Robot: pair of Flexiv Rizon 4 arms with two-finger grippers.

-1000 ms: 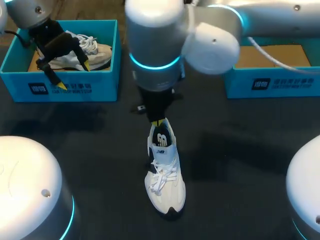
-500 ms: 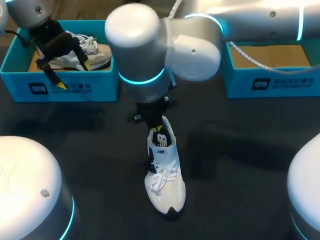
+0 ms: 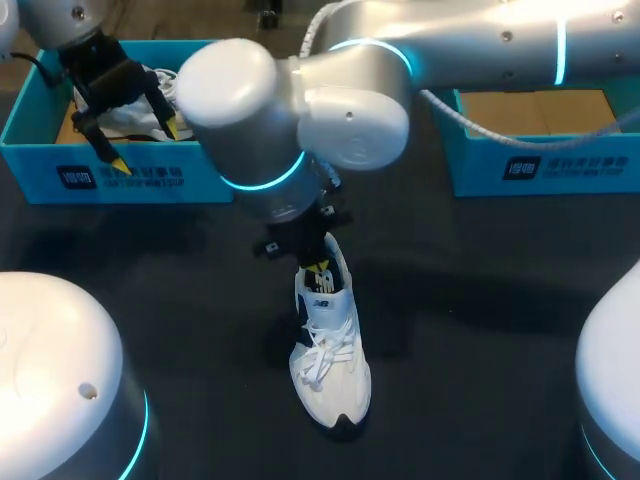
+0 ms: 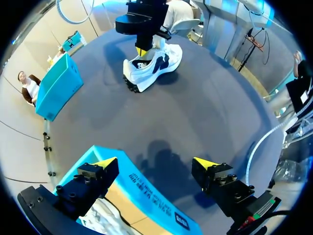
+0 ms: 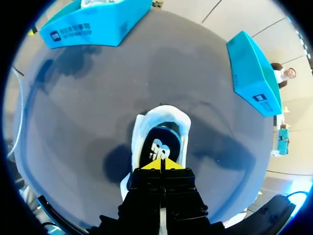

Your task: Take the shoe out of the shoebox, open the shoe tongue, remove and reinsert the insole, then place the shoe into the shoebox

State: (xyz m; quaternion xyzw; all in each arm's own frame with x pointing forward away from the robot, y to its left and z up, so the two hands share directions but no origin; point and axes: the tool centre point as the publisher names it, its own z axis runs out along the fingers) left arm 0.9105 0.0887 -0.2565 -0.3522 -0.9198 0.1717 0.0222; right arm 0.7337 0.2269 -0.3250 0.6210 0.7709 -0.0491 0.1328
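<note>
Head view: two shoes, two shoeboxes.

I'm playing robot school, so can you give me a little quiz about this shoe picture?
1. True or false: the white shoe by the right claw sits inside a box.
2. Which one is open? A) left claw B) right claw
3. How many blue boxes are on the table?
Key: 1 false; 2 A; 3 two.
</note>
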